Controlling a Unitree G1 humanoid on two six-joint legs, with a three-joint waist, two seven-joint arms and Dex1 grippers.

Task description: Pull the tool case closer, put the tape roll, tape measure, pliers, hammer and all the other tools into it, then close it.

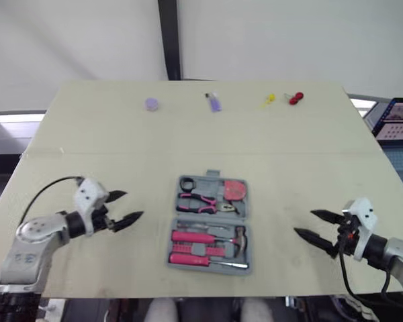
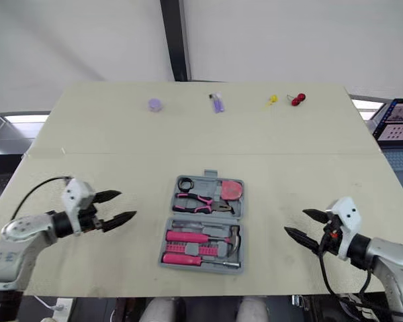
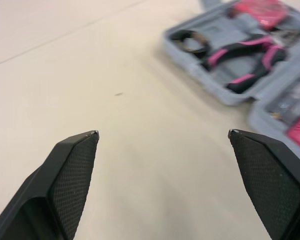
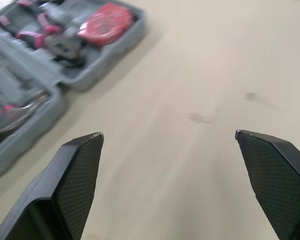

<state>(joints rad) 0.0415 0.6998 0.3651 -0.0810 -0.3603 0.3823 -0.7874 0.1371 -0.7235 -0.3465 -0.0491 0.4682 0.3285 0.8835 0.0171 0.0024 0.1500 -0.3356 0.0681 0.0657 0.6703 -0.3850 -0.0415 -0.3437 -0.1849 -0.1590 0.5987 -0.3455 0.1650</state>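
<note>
Wide-open, empty left claw [image 1: 131, 206] and right claw [image 1: 305, 223] are flanking the open grey plastic tool case [image 1: 208, 225]; seemingly packed, it is awaiting closing.

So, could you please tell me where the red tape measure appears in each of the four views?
Left eye view: the tape measure lies in the case's far half, right corner.
Right eye view: tape measure, same corner.
Left wrist view: tape measure, beyond the pliers.
Right wrist view: tape measure, nearer than the pliers.
Shared landmark: the pink-handled pliers beside it.
</note>
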